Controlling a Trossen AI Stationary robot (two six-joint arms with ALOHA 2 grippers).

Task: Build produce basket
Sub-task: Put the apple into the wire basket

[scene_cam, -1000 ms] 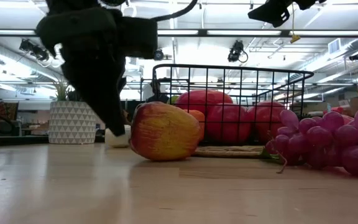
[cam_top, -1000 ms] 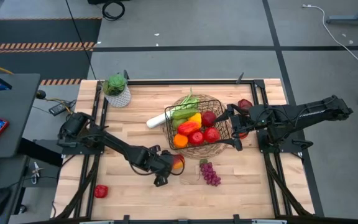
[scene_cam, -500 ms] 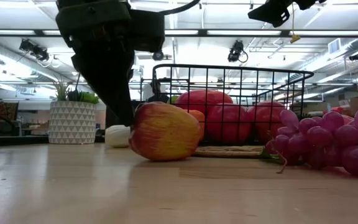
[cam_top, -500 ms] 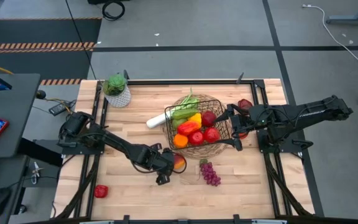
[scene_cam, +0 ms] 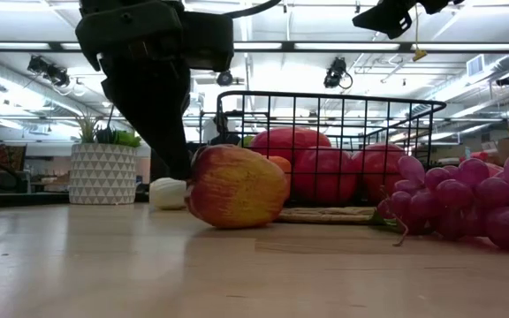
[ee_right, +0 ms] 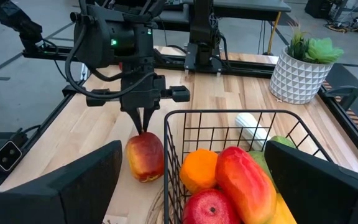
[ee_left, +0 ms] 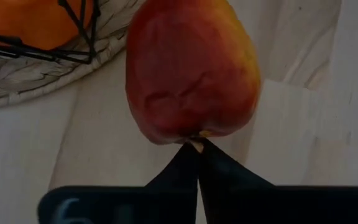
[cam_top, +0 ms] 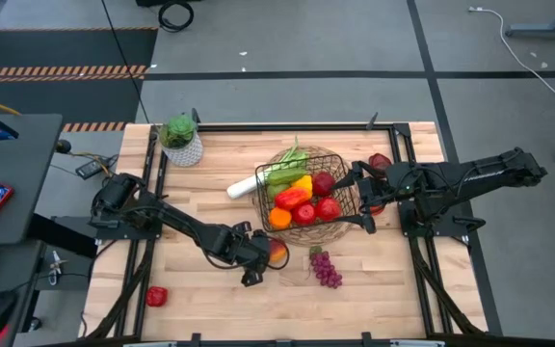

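Left gripper (ee_left: 197,146) is pinched tight on the stem tip of a red-and-yellow apple (ee_left: 191,71) lying on the wooden table (cam_top: 200,289) just off the near-left corner of the black wire basket (cam_top: 345,183). Both wrist views show the two dark fingers meeting at a point on the stem; from above, the arm hides that contact and the apple (cam_top: 277,253) peeks out as an orange-red patch beside the gripper (cam_top: 256,260). The low view sets the apple (scene_cam: 235,187) on the table in front of the basket (scene_cam: 334,99), with purple grapes (scene_cam: 467,203) to its right. The right wrist view looks back at the left gripper (ee_right: 143,127) standing on the apple (ee_right: 145,155).

Right gripper (cam_top: 366,198) hangs spread wide at the basket's right side, holding nothing. The basket sits on a round woven mat (ee_left: 36,87) and holds red apples, an orange, yellow and green pieces; a leek (cam_top: 244,186) pokes out its left side. A small red fruit (cam_top: 156,296) lies well apart near the table's near-left corner, and a potted plant (cam_top: 180,138) stands at the far left.
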